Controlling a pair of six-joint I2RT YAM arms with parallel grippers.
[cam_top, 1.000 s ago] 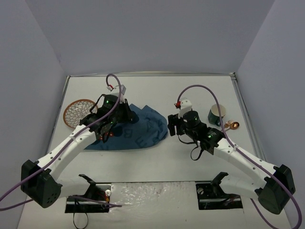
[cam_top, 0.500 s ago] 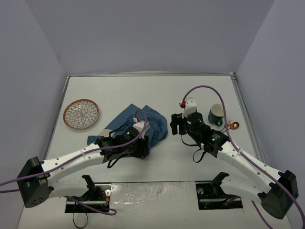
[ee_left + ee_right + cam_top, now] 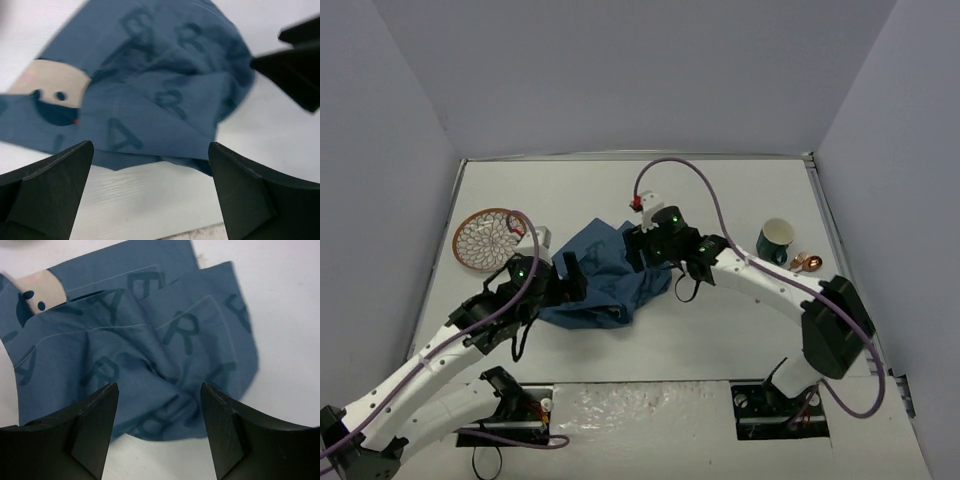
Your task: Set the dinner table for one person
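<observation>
The white dinner table (image 3: pixel 720 330) carries a crumpled dark blue letter-printed placemat (image 3: pixel 605 280) at its middle. My left gripper (image 3: pixel 572 272) is open at the placemat's left edge. In the left wrist view, the left gripper (image 3: pixel 150 150) has wide jaws over bare table, just short of the cloth's (image 3: pixel 150 75) folded edge. My right gripper (image 3: pixel 642 248) is open at the placemat's upper right. In the right wrist view, the right gripper (image 3: pixel 159 390) has its jaws straddling the bunched cloth (image 3: pixel 125 340) without closing on it.
A round patterned plate (image 3: pixel 485 238) lies at the far left. A dark green mug (image 3: pixel 775 241) stands at the right, with a copper spoon (image 3: pixel 807 263) beside it. Grey walls enclose the table on three sides.
</observation>
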